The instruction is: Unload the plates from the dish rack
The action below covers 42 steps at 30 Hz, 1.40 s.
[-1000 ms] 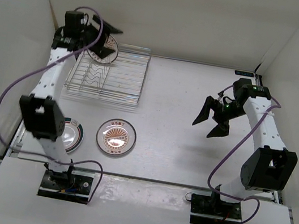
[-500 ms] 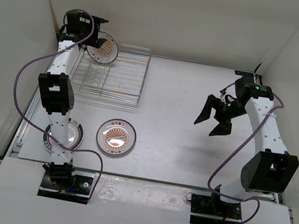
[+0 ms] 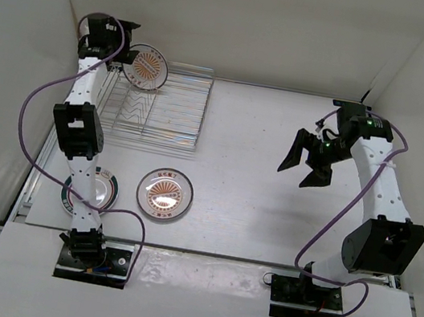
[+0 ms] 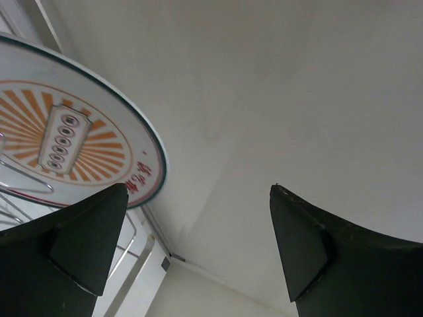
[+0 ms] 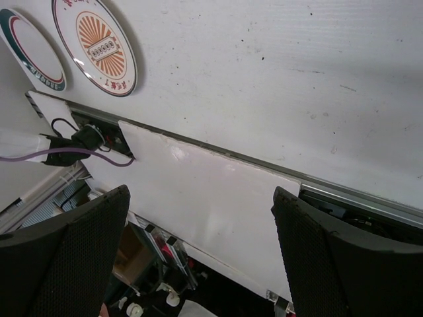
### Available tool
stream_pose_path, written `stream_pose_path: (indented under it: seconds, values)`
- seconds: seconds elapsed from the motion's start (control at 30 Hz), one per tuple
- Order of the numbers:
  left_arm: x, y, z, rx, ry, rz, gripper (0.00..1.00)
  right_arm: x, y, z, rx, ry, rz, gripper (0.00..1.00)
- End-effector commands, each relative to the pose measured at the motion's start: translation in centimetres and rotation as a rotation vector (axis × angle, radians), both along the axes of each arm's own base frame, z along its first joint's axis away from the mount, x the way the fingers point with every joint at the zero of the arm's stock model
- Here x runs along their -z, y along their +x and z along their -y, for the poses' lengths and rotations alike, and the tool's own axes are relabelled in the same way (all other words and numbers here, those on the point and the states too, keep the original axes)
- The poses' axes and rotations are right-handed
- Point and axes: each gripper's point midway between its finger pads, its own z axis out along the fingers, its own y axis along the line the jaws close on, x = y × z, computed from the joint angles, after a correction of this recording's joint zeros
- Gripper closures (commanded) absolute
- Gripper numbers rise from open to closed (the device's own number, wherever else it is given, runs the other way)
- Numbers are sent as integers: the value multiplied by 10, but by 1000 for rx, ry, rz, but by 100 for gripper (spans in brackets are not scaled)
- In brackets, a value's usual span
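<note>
One dish rack (image 3: 155, 108) is sitting at ten o'clock on the table (image 3: 265, 135). Two grippers are gaping wide, holding nothing: the left gripper (image 4: 198, 191) by the rack's eleven o'clock corner, the right gripper (image 3: 306, 162) at three o'clock. Of three plates, the standing sunburst plate (image 3: 146, 68) is leaning in that corner, while the flat sunburst plate (image 3: 164, 194) and the striped-rim plate (image 3: 109, 190) are lying at seven o'clock. Their red lettering is too small to read.

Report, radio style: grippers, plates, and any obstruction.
Left gripper open beside the racked plate in the dish rack, no grip. Right gripper open, empty, above the table. Other sunburst plate and striped plate flat on table. Nothing in the way.
</note>
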Motion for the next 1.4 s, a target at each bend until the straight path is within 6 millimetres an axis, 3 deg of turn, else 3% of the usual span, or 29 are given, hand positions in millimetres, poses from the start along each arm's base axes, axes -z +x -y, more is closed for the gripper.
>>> stream_pose_path:
  seconds: [0.0,0.1,0.17,0.3,0.57,0.73,0.8,0.83,0.9,0.93,0.97,1.0,1.07,1.1,1.33,1.37]
  values:
    - [9,8,-9,-58,-12,-11,2,-11,-3,0,-5,7,-4,10]
    - [26,12,-12,-84,-24,-42,2,-10,-1,0,-9,8,-3,10]
    - [25,13,-13,-101,-47,-45,2,-9,-1,0,-10,8,-7,10]
    - [49,21,-4,-116,-90,-89,2,-8,0,-1,-10,16,-17,10]
    - [60,19,-1,-111,-83,-107,1,-6,0,-3,-18,25,-26,10]
    - [59,14,-1,-77,-78,-106,20,-6,0,-3,-17,25,-30,10]
    - [60,7,6,-40,-62,-116,32,-5,1,-2,-13,24,-30,10]
    - [53,4,5,-31,-59,-110,44,-5,0,-2,-13,22,-30,10]
    - [55,-6,11,4,-55,-129,52,-4,-1,-3,-14,25,-37,10]
    - [54,-9,8,9,-50,-131,55,-3,-1,-3,-17,24,-40,10]
    - [39,-14,9,20,-39,-108,57,-4,-2,-3,-14,28,-41,10]
    - [49,-19,13,31,-40,-134,58,-3,-2,-3,-18,26,-37,10]
    - [34,-26,9,50,-38,-112,64,-4,0,-3,-11,28,-37,10]
    - [41,-32,11,65,-50,-137,66,-4,0,-4,-13,30,-35,10]
    - [19,-69,9,105,-58,-157,87,-3,-1,-4,-19,32,-41,10]
    - [24,-74,9,104,-60,-168,90,-5,1,-4,-19,31,-29,10]
